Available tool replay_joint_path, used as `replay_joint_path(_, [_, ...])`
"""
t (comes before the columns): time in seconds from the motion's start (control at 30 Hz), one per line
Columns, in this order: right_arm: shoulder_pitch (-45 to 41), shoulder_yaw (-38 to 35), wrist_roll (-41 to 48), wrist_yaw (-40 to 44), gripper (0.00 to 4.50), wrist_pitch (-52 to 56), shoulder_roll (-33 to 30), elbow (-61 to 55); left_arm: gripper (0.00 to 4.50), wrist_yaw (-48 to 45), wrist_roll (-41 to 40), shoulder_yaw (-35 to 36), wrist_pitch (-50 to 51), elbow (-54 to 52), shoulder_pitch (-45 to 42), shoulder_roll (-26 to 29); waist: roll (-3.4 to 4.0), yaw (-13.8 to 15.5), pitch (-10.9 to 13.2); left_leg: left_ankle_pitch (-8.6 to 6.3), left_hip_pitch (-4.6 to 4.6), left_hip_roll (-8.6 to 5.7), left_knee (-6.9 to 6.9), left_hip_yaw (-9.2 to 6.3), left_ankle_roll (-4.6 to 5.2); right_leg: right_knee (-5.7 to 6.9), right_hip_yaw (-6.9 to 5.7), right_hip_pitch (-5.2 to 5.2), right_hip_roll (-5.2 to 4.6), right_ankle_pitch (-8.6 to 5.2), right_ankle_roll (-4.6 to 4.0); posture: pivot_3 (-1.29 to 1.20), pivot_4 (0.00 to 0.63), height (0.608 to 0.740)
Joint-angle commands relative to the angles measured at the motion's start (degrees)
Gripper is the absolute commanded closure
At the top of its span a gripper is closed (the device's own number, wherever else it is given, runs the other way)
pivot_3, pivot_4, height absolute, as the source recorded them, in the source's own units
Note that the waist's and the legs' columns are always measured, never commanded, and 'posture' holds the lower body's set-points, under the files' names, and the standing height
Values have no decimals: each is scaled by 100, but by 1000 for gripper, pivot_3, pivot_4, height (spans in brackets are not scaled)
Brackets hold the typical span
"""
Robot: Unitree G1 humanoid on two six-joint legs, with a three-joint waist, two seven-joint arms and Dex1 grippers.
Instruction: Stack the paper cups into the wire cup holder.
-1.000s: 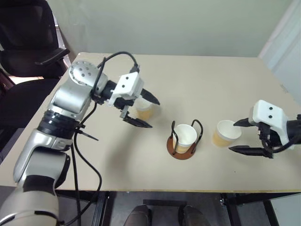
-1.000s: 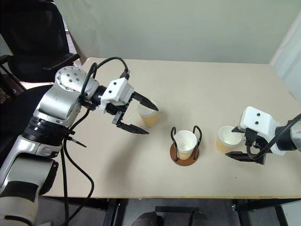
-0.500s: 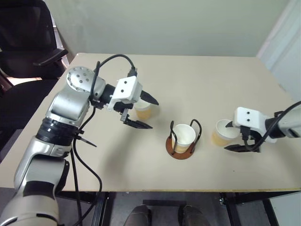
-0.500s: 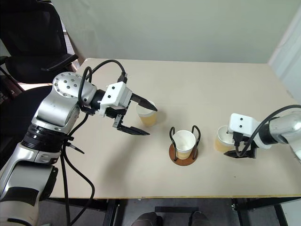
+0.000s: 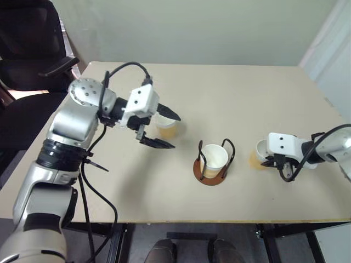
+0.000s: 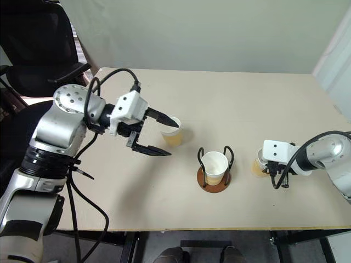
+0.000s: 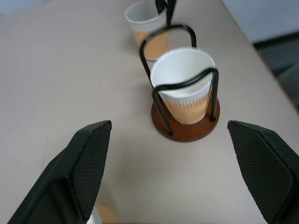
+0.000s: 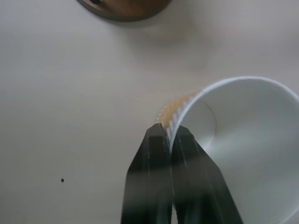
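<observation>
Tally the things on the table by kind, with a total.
Paper cups: 3 (in the holder, by the left hand, pinched by the right hand)
Wire cup holder: 1
Total: 4

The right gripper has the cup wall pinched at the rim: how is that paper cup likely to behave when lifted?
The paper cup looks thin-walled, so the rim will probably flex under the right gripper, whose jaws are shut on one wall. It appears empty, so likely very light. Held at one side only, it may swing or tilt when raised.
</observation>
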Motion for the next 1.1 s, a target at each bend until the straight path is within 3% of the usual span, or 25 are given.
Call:
replay_joint_path(0.03, [-30,-684,217,194,4449,155,-348,-325,232,25,-209,513,265,102,-158,246,1,0,1,0,0,0,0,-1,0,-1,0,0,0,-1,-1,0,150,740])
replay_joint_path(0.13, [-316,-1129,684,473,4449,563,-570,-661,232,-7,-322,753,465,188,-75,470,2,-20,2,0,0,1,-6,2,-2,0,0,-3,1,-6,-10,0,150,740])
replay_joint_path(0.23, [-1139,-1203,1195,787,4449,978,-613,-928,232,-85,-299,750,483,146,45,578,3,-47,2,0,1,1,-9,1,-4,-1,0,-4,2,-10,-18,0,150,740])
replay_joint_path(0.4, [-2911,-466,1427,1295,4449,1339,-155,-1092,232,-181,-302,688,491,102,-25,514,-2,-62,0,2,1,1,-8,-10,-6,2,-6,-6,6,-14,-26,0,150,740])
replay_joint_path(0.5, [-3516,36,1329,1612,4449,1261,197,-1134,232,-231,-282,648,486,101,-102,481,-2,-71,1,2,3,2,-5,-13,-5,2,-7,-6,8,-16,-33,0,150,740])
replay_joint_path(0.7, [-3745,671,954,1949,4449,850,600,-1118,232,-232,-263,661,492,45,-89,513,-3,-71,1,2,-2,3,-10,-16,-6,2,-9,-14,7,-21,-43,0,150,740])
replay_joint_path(1.1, [-3651,1088,345,2040,4449,407,1209,-861,232,-158,-240,659,540,-130,18,559,-2,-82,1,4,-2,3,-10,-16,-9,9,-8,-17,7,-21,-44,0,150,740])
